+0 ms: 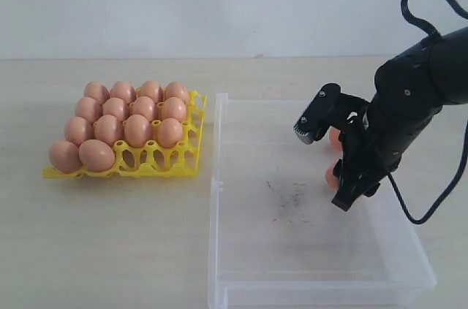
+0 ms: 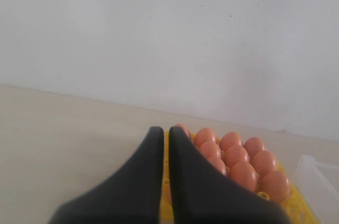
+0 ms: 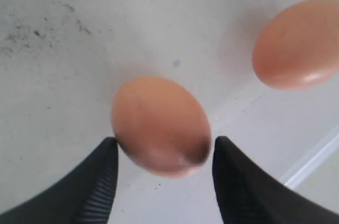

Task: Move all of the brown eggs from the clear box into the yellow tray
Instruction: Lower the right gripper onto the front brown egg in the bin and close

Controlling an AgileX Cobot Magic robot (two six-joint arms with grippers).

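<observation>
We see the right gripper [image 3: 164, 150] part open over an egg [image 3: 159, 123], not gripping it yet. It seems to rest on the floor of the clear box [image 1: 241, 250], at the right of the exterior frame, mid-height. The second egg [image 3: 296, 44] lies just beside it, apart. The left gripper [image 2: 165, 131] is pressed together, hovering near the yellow tray [image 1: 172, 163] at the left, where the other brown eggs [image 1: 117, 130] sit.

We think the risk is slippage. The pads could catch the egg near one end rather than its middle, so on lifting it may swivel or squirt out and roll into its neighbour.

It lies on its side, long axis flat and slanted to the closing line. We cannot tell which end is pointed.
</observation>
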